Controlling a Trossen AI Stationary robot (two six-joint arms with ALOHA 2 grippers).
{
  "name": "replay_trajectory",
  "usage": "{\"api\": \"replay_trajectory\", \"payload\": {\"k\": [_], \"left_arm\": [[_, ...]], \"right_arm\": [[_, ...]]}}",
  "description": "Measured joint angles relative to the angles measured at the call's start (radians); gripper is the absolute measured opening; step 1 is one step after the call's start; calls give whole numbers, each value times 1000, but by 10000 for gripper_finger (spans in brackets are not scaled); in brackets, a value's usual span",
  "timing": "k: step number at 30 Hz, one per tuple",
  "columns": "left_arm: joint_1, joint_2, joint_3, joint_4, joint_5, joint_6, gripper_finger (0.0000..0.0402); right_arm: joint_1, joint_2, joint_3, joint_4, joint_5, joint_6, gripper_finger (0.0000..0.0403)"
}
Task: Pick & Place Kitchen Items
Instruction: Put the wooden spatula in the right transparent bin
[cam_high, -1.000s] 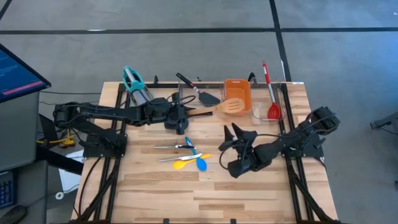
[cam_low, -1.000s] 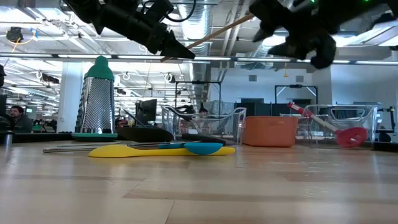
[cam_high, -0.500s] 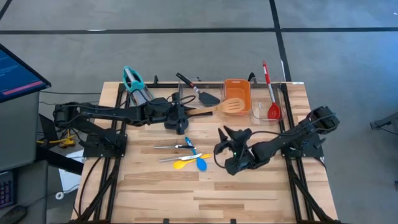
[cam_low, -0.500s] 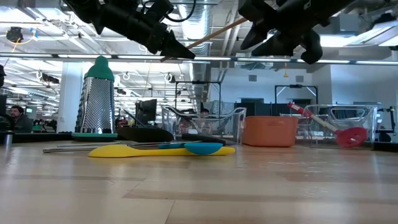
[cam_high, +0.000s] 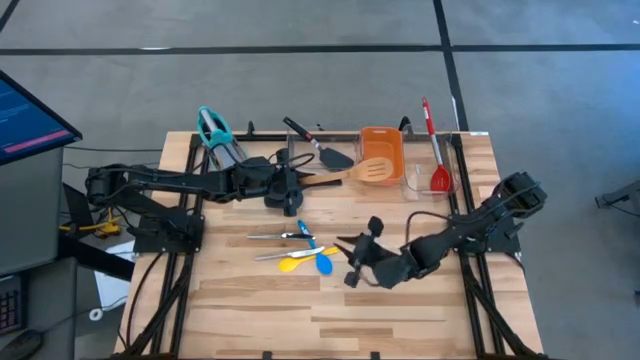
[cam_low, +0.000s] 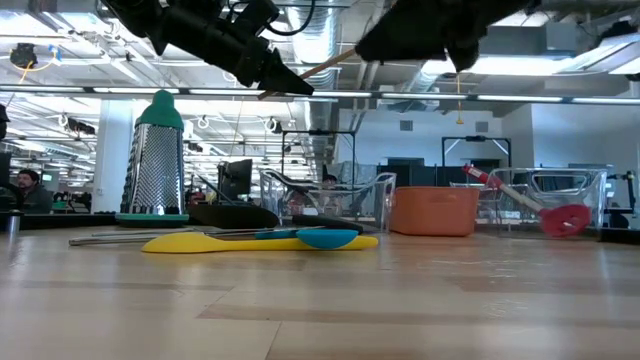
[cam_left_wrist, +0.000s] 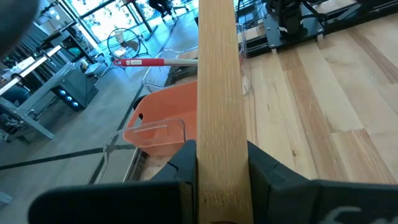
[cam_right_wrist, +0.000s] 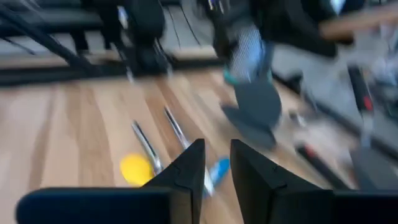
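Observation:
My left gripper (cam_high: 292, 185) is shut on the wooden slotted spoon (cam_high: 375, 170), whose head hangs over the orange tub (cam_high: 385, 140). My right gripper (cam_high: 350, 262) hovers above the table, right of the small yellow spoon (cam_high: 290, 265) and blue spoon (cam_high: 322, 262). It points toward them with only a narrow gap between its fingers (cam_right_wrist: 196, 165) and nothing in it. Two silver table knives (cam_high: 275, 237) lie flat beside the spoons. A black spatula (cam_high: 320, 148) lies at the back. A red spoon (cam_high: 435, 150) rests in a clear tray. My left gripper pinches the wooden spoon's handle (cam_left_wrist: 217, 134) between its two fingers (cam_left_wrist: 186, 163), close to the handle's free end. The fingers come nearly level from the table's left and lie along the handle. The spoon is lifted clear, slanting up toward its head (cam_low: 385, 38).
A teal-topped steel grater (cam_high: 215, 135) stands at the back left. Clear trays (cam_low: 330, 205) and the orange tub line the back edge. The near half of the wooden table (cam_high: 330, 320) is bare. A monitor (cam_high: 30, 120) stands off the table's left.
My right gripper has swung toward the table's left and near edge, closer to the small spoons. It has rolled about its own axis, and its fingers have gone from spread wide to a narrow gap. The left gripper and the wooden spoon have kept still.

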Motion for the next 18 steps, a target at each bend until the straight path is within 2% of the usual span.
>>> {"api": "replay_trajectory", "payload": {"k": [4, 9, 13, 18], "left_arm": [[0, 0, 0, 0, 0, 0, 47], [0, 0, 0, 0, 0, 0, 47], [0, 0, 0, 0, 0, 0, 47], [0, 0, 0, 0, 0, -1, 47]], "right_arm": [[-1, 0, -135, 415, 0, -171, 57], [-55, 0, -283, 722, 24, -181, 49], [-126, 0, -316, 868, 42, -196, 48], [-225, 0, -316, 908, 42, -164, 53]]}}
